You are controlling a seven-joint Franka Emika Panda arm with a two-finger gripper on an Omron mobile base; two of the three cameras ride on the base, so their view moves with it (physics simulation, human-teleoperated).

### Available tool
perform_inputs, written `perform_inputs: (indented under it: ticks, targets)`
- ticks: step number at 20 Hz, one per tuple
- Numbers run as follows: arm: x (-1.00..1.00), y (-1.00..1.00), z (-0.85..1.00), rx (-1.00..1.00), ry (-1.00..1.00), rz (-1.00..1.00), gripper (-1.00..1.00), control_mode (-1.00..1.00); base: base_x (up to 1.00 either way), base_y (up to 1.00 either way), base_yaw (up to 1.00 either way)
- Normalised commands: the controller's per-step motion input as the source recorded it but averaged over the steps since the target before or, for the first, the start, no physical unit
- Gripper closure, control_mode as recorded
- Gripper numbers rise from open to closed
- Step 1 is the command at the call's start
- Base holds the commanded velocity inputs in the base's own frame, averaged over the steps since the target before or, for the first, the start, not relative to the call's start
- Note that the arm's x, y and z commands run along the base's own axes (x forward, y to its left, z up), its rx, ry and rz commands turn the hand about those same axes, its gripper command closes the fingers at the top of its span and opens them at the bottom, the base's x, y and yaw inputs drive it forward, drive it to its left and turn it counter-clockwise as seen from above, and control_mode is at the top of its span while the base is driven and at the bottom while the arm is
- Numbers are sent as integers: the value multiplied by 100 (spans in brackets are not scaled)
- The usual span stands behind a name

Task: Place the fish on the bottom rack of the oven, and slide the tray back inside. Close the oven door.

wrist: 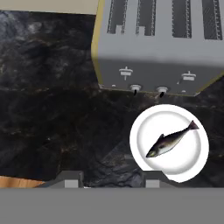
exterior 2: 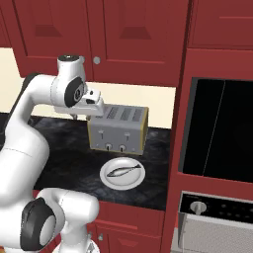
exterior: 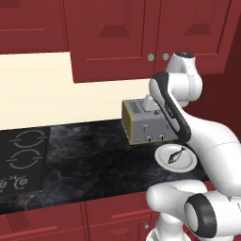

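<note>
The small dark fish (wrist: 170, 141) lies on a round white plate (wrist: 192, 164) on the black counter, just in front of the toaster; both also show in the base views as fish (exterior 2: 122, 171) (exterior: 176, 156). My gripper (wrist: 109, 180) hangs high over the counter, open, with nothing between its fingertips (wrist: 68, 179); the fish lies ahead and to the right of them. The oven (exterior 2: 217, 205) sits in the red cabinetry at the right, with a knob strip. A pale grey meshed shelf, apparently the bottom rack (exterior 2: 217, 237), juts out below it. The oven door is out of view.
A silver four-slot toaster (exterior 2: 118, 129) stands behind the plate. A tall black front with a thin vertical bar (exterior 2: 222, 128) is above the oven. A black cooktop (exterior: 23, 157) lies at the counter's left. Red wall cupboards (exterior: 113, 33) hang overhead.
</note>
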Motion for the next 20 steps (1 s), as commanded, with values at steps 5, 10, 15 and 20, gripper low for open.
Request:
perform_inputs:
  ticks: [5, 10, 15, 20]
  targets:
    - [-20, -12, -6, 1, -5, -1, -100, -100, 0, 0, 0]
    - [-73, -58, -12, 10, -27, -13, -100, -100, 0, 0, 0]
    - [-71, -51, -24, 2, -9, -10, -100, -100, 0, 0, 0]
    - [-5, 0, -46, 0, 5, -45, -100, -100, 0, 0, 0]
